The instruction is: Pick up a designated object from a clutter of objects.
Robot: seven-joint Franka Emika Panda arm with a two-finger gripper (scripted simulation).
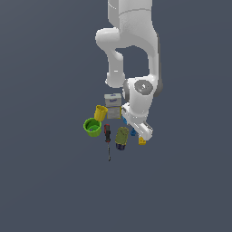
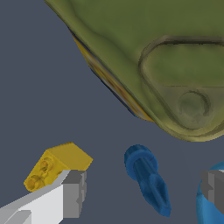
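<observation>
Spreading its fingers (image 2: 72, 194) wide, the gripper (image 2: 144, 197) sits low with the small dark-blue cone (image 2: 148, 179) lying on the floor between them, untouched. A yellow block (image 2: 57, 165) lies just beside one finger, a light-blue cup (image 2: 212, 205) by the other, the olive bottle (image 2: 157, 57) beyond.

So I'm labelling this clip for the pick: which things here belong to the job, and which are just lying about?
Job:
- dark-blue cone-shaped piece, lying between the spread fingers
- gripper, low over it

Lying about:
- olive bottle
- yellow block
- light-blue cup
- green cup
- yellow cup
- grey box
- screwdriver
</observation>
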